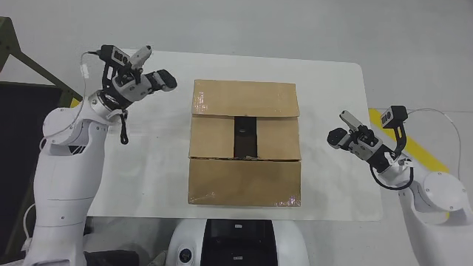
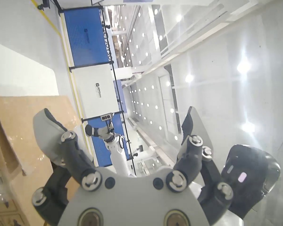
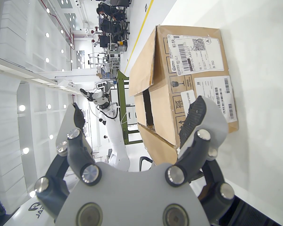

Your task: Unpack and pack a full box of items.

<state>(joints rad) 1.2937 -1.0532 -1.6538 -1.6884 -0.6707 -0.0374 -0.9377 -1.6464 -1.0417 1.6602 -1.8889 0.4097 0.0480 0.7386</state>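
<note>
One cardboard box (image 1: 244, 142) sits at the middle of the white table (image 1: 159, 129), its flaps nearly closed. The dark slot between them hides the contents. Both pincers are spread wide and empty: the right gripper (image 1: 334, 140) at the box's 3 o'clock, the left gripper (image 1: 165, 81) farther off at 10 o'clock.

1. Top view is bright and even, lit from overhead; the white table (image 1: 340, 89) barely glares.
2. The box (image 1: 244, 140) throws just a thin soft shadow along its near edge; the gap between its flaps is dark.
3. Left wrist view: ceiling lights (image 2: 244, 66) flare into big white blobs, washing out that side.
4. Right wrist view is bright too, straight lines bowing fisheye-style near the edges.
</note>
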